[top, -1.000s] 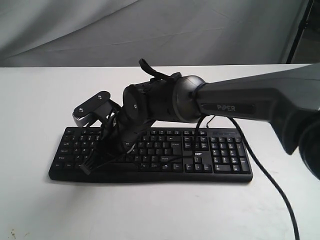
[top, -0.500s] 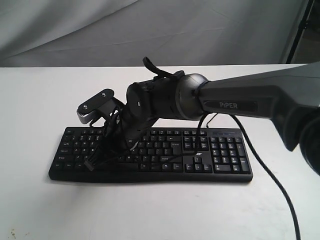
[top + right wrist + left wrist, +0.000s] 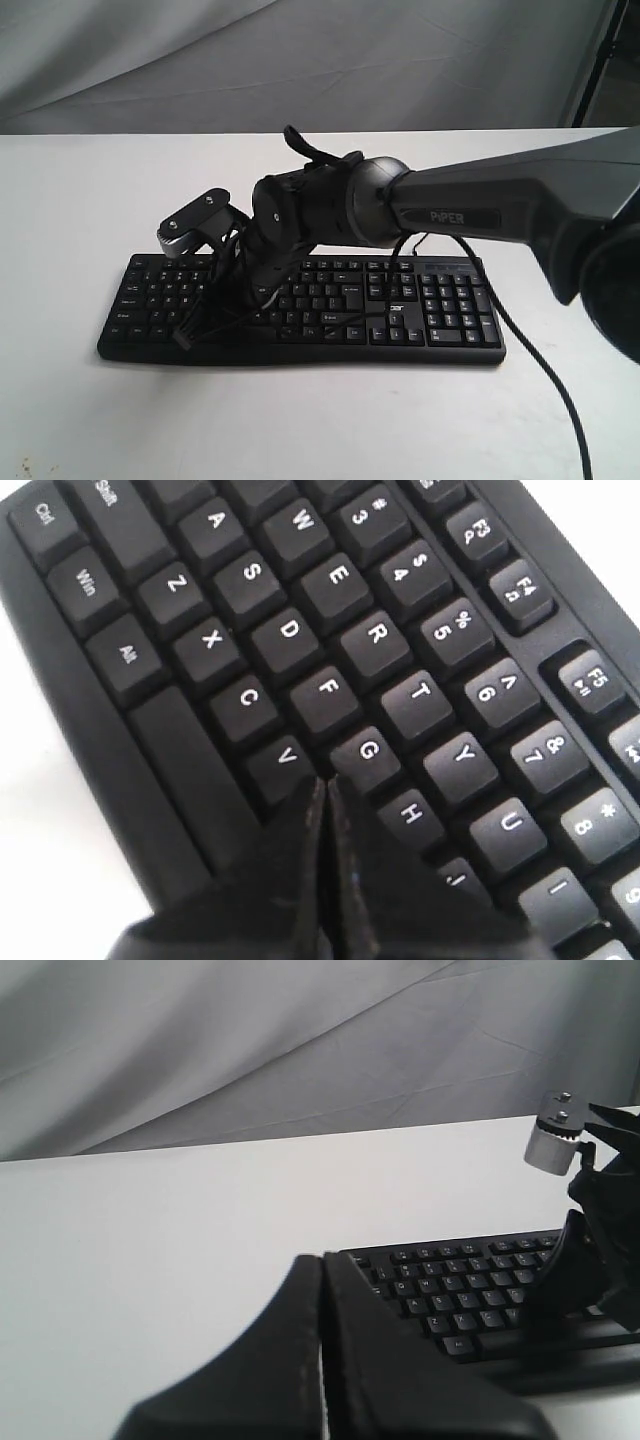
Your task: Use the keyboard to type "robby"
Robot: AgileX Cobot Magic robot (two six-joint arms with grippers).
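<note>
The black keyboard (image 3: pixel 440 312) lies flat on the white table (image 3: pixel 80 200), its "acer" logo right of the letter keys. My right arm reaches across from the right, and my right gripper (image 3: pixel 256 292) points down at the letter block, fingers shut. In the right wrist view the right gripper (image 3: pixel 325 782) has its joined tips just over the gap between the V key (image 3: pixel 285 755) and the G key (image 3: pixel 368 750); whether they touch is hidden. My left gripper (image 3: pixel 322 1257) is shut and empty, off the keyboard's (image 3: pixel 450 1290) left end, out of the exterior view.
The keyboard's thin black cable (image 3: pixel 535 355) trails off toward the back right. A loose cable from the right arm hangs over the middle and right keys. A grey cloth backdrop (image 3: pixel 300 60) hangs behind the table's far edge.
The right wrist has shifted slightly to the right and dipped a little toward the keys. The keyboard has not moved.
</note>
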